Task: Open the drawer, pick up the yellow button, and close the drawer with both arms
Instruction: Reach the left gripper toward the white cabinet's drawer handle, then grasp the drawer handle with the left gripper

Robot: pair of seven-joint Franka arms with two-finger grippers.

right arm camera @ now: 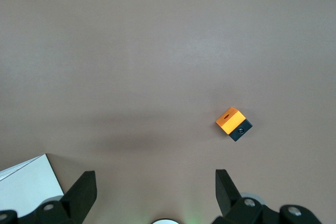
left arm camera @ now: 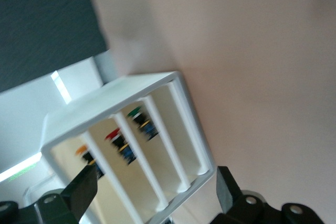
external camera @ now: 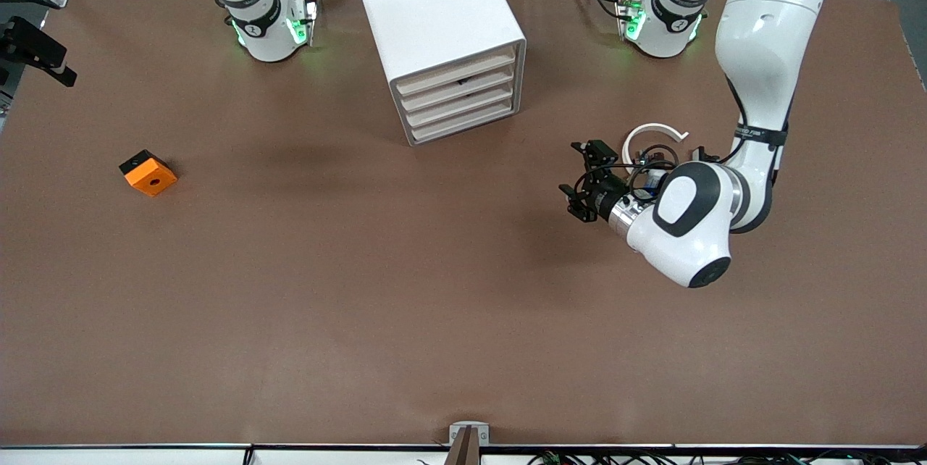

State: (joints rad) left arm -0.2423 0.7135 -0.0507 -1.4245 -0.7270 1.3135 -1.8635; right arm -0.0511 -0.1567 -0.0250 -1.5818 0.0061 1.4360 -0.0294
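The left gripper (external camera: 583, 182), jaws released, hangs over the desk (external camera: 362, 306) with the cabinet (external camera: 442, 30) at its ten o'clock, slats facing it. All drawers are closed; the button (left arm camera: 84, 153) lies inside one. The right gripper (right arm camera: 155, 192), jaws also spread, waits near its base, so the left arm is closer.

White cabinet (external camera: 434, 9) with beige drawer fronts; orange-and-black block (external camera: 148, 173) on brown table (external camera: 362, 291).

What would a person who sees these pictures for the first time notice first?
The tall white cabinet with four beige-fronted drawers, all shut, stands between the arms' bases. The left arm's open pincer hovers over bare table toward that arm's end, aimed at the cabinet front. An orange block lies alone toward the right arm's end, nearer the front camera than the cabinet, and the right pincer hangs open above the table, waiting.
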